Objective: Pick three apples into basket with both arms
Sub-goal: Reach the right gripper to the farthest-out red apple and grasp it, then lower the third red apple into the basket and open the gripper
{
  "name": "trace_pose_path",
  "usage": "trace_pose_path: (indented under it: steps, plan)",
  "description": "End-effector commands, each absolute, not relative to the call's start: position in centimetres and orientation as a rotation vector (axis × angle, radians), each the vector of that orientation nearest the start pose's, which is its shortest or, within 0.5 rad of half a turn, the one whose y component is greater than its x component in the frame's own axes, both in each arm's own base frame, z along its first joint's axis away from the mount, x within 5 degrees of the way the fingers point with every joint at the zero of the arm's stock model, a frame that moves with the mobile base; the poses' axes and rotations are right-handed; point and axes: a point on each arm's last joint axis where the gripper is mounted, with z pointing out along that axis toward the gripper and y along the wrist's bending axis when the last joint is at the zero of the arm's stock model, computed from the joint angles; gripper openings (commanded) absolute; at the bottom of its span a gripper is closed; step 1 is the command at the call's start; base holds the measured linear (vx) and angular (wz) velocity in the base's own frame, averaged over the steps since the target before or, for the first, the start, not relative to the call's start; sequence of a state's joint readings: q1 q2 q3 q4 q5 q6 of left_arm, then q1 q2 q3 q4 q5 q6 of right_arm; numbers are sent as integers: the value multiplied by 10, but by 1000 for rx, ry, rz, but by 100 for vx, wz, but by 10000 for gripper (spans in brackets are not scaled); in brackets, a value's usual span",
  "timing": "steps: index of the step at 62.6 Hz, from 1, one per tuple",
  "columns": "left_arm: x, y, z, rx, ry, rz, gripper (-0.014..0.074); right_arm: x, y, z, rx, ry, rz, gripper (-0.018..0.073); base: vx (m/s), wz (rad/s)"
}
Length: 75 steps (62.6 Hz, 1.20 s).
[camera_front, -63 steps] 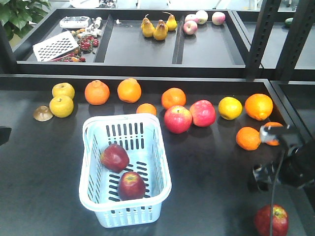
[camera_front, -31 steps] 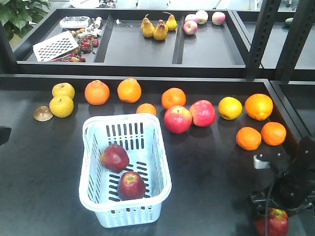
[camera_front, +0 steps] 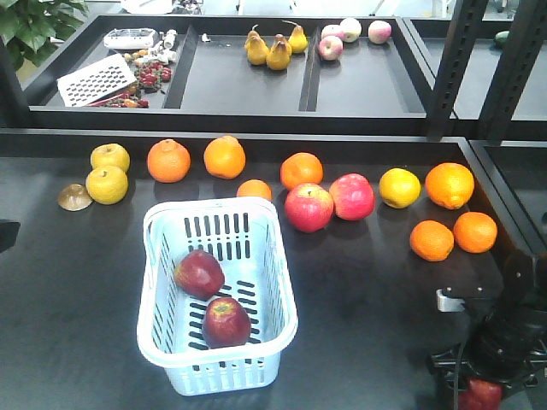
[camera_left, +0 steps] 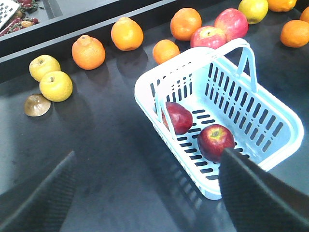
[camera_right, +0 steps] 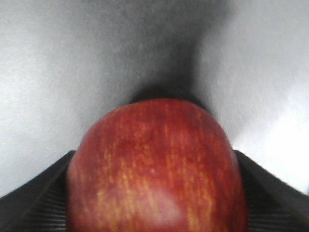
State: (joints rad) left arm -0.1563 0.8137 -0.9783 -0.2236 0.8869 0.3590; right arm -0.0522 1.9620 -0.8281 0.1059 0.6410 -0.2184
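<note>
Two apples (camera_front: 212, 297) lie in the basket (camera_front: 282, 290); the third apple (camera_right: 157, 169) sits at the near-right of the surface (camera_front: 367, 290) between the right tool's (camera_front: 484, 380) fingers — whether clenched, I cannot tell. Next: grip, lift, carry left. The left tool (camera_left: 145, 193) hangs released.

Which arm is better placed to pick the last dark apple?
The right. Its gripper sits astride the third apple, one jaw on each side. The left gripper hovers open beside the basket, far from that apple.
</note>
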Motion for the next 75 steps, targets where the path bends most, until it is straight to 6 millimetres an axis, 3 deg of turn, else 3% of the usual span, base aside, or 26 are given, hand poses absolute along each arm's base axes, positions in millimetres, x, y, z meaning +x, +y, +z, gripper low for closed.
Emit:
trace_pose_path:
  steps: [1,10,19,32,45,52,61,75]
  plan:
    - [141,-38,399,461,2045,-166,565,284,-10,102,-100,3158,110,286,0,0]
    - [141,-38,399,461,2045,-166,565,285,-7,134,-57,3043,138,277,0,0]
    - [141,-38,399,461,2045,-166,565,279,18,180,-162,2877,173,277,0,0]
    - [141,-38,399,461,2045,-166,565,256,87,242,-457,2599,274,277,0,0]
    - [141,-38,399,461,2045,-166,565,254,159,283,-644,2333,412,277,0,0]
    - [141,-38,399,461,2045,-166,565,260,194,289,-729,2271,457,278,0,0]
    - [141,-38,399,461,2045,-166,565,276,230,278,-800,2276,476,300,0,0]
    - [141,-38,399,461,2045,-166,565,296,249,267,-833,2307,469,500,0,0]
